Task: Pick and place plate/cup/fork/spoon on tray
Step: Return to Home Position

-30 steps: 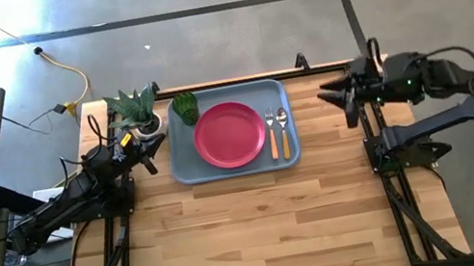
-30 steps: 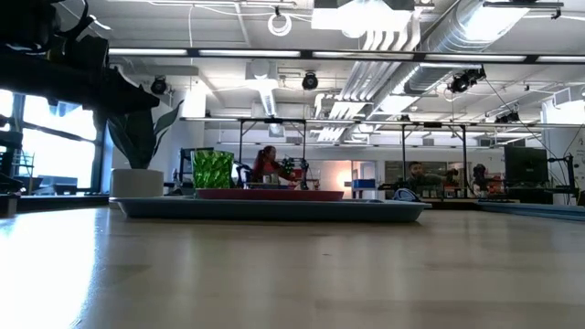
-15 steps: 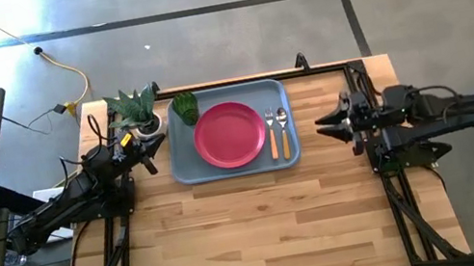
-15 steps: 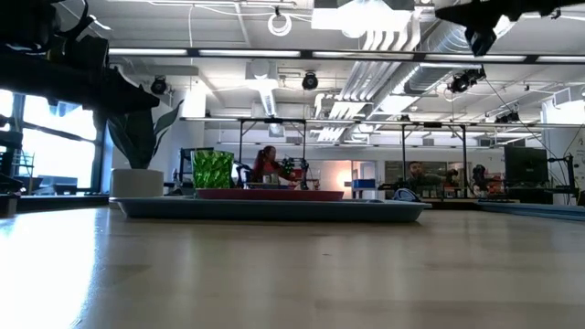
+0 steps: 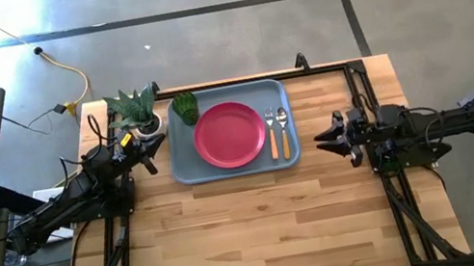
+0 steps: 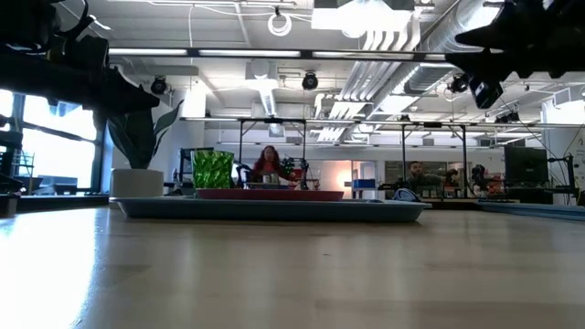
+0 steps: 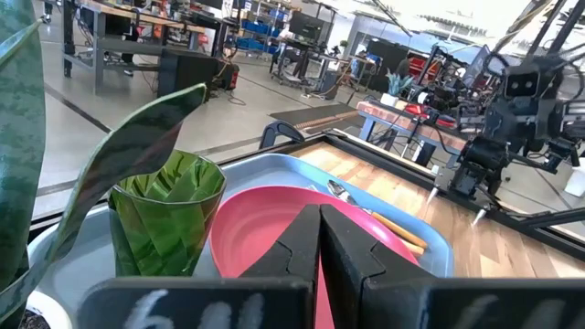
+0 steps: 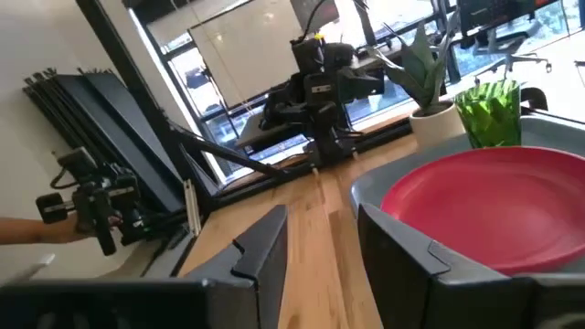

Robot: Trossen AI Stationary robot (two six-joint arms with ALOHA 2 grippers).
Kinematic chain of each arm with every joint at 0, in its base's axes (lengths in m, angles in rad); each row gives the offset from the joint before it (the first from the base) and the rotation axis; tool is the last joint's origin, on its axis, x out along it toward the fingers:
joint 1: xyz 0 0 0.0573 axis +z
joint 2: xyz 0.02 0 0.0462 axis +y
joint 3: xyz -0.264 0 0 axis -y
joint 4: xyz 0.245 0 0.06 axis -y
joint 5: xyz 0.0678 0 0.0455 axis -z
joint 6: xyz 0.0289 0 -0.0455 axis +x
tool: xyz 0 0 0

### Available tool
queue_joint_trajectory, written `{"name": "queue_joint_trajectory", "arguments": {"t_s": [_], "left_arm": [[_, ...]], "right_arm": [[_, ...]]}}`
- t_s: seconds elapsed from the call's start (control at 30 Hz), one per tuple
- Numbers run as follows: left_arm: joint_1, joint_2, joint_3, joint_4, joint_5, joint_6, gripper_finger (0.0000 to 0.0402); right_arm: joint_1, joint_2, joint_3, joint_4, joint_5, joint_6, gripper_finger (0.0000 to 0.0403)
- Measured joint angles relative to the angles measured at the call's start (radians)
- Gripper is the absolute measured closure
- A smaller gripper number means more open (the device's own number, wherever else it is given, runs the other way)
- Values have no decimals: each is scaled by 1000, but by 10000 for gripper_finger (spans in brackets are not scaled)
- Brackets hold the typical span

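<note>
The light blue-grey tray (image 5: 183, 160) lies at the table's far middle. On it rest the pink-red plate (image 5: 229, 134) in the middle, the dark green cup (image 5: 186, 109) upright in the far left corner, and the orange-handled fork (image 5: 272, 135) and spoon (image 5: 284, 132) side by side to the right of the plate. My left gripper (image 5: 157, 143) is shut and empty just left of the tray; its wrist view shows the cup (image 7: 169, 215) and the plate (image 7: 265, 242). My right gripper (image 5: 326, 140) is open and empty to the right of the tray, above the table.
A leafy plant in a white pot (image 5: 137, 111) stands at the far left corner, beside the tray and the left gripper. Bare wooden table (image 5: 263, 226) stretches from the tray to the near edge. The arms' frames (image 5: 399, 163) stand at both side edges.
My right gripper has gone from the far right corner toward the table's near edge and down, and it now hangs lower beside the tray's right end. The tableware has stayed where it was.
</note>
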Motion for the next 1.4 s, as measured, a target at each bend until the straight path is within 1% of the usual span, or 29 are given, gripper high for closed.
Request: {"name": "queue_joint_trajectory", "arguments": {"t_s": [0.13,0.27,0.6,0.83,1.13,1.4], "left_arm": [[0,0,0,0,0,0,399],[0,0,0,0,0,0,399],[0,0,0,0,0,0,399],[0,0,0,0,0,0,399],[0,0,0,0,0,0,399],[0,0,0,0,0,0,399]], "right_arm": [[0,-31,-80,91,-10,28,277],[0,-54,-138,147,-20,52,277],[0,-62,-139,114,-18,17,277],[-5,-65,-139,143,-16,-36,277],[-39,-120,-139,117,-16,-42,277],[-42,-182,-139,117,-16,-35,277]]}}
